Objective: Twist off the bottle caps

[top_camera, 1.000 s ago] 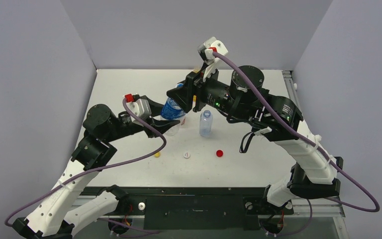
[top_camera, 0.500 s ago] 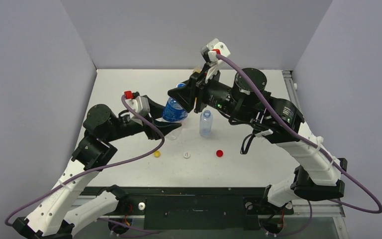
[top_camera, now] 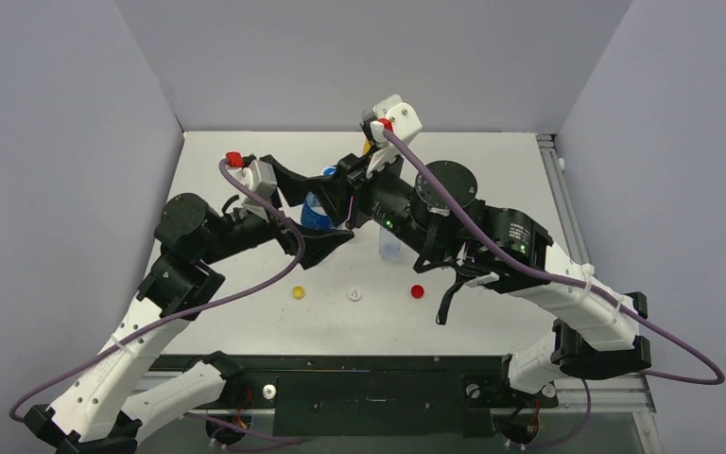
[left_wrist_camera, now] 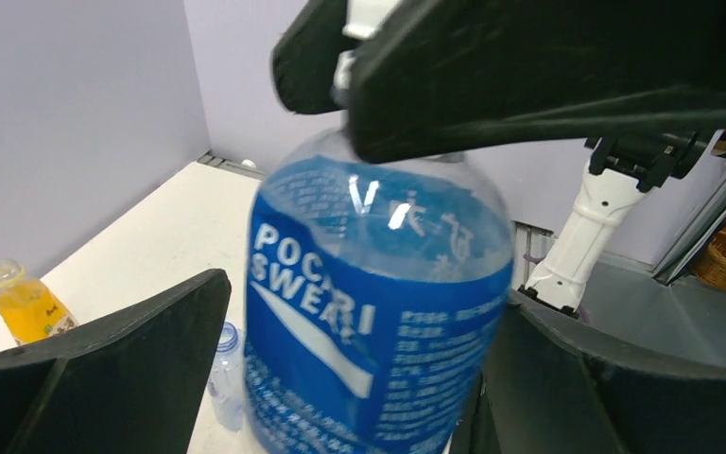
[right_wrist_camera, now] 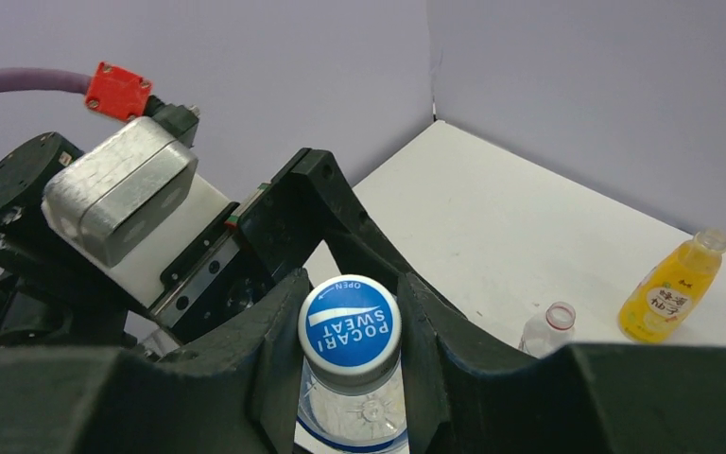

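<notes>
The left end effector [top_camera: 332, 207] stands wide open with the blue-label bottle [left_wrist_camera: 378, 312] between its fingers [left_wrist_camera: 113, 369]. In the left wrist view a strip of worktop [left_wrist_camera: 184, 222] shows between the bottle and one finger. The other finger sits just beside the label, and I cannot tell whether it touches. It grips nothing.

The right end effector [right_wrist_camera: 351, 333] reaches in level from the right and is closed on the blue cap [right_wrist_camera: 350, 322], one finger pressed against each side of it. The cap sits on the bottle's neck, directly over the open left end effector. The bottle leans slightly. Its base is hidden, but it is well above the worktop.

Beyond the right end effector, towards the back of the worktop, stands a clear bottle [right_wrist_camera: 547, 328] with an open neck. The juice bottle [right_wrist_camera: 671, 288] is farther out on the same side, upright and near the wall. From the left end effector, that juice bottle appears far off past its outer finger.

In the top view, three loose caps lie in a row on the worktop, well apart from both end effectors and nearer the arm bases. The yellow cap [top_camera: 298, 292] is below the left end effector, the white cap [top_camera: 354, 294] is in the middle, and the red cap [top_camera: 417, 291] is under the right forearm. None touches another.
</notes>
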Robot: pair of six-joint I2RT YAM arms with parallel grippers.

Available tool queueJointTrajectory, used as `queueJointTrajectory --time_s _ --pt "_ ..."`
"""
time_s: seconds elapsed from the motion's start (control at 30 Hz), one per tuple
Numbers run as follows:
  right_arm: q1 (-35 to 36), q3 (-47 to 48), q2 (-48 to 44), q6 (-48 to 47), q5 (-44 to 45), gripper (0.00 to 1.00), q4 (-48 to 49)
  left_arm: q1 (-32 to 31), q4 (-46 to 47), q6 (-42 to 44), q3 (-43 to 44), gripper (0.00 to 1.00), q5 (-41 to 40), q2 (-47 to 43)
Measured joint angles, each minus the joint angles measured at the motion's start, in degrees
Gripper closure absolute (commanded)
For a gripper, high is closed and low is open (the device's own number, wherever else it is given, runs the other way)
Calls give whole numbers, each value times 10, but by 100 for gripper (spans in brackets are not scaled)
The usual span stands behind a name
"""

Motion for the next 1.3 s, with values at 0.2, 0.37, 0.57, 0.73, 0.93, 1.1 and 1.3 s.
queueJointTrajectory --time_s 0.2,0.37,0.57,0.73,0.93,1.1,1.3 --pt "8 -2 9 3 49 100 24 -29 -1 43 6 64 -47 -1" --pt "12 21 29 -1 70 62 26 -41 -6 65 6 76 -105 -7" --pt "12 24 34 6 87 22 20 -41 -8 83 6 77 -139 -11" --pt "12 40 36 12 99 19 3 -42 -8 87 6 77 -149 -14" --pt "12 108 59 17 102 29 -10 -42 -8 87 6 77 -153 -14" --pt "12 113 75 17 103 49 -12 -42 -9 87 6 77 -153 -13" --pt "11 113 84 14 101 78 -23 -42 -14 86 6 77 -152 -8"
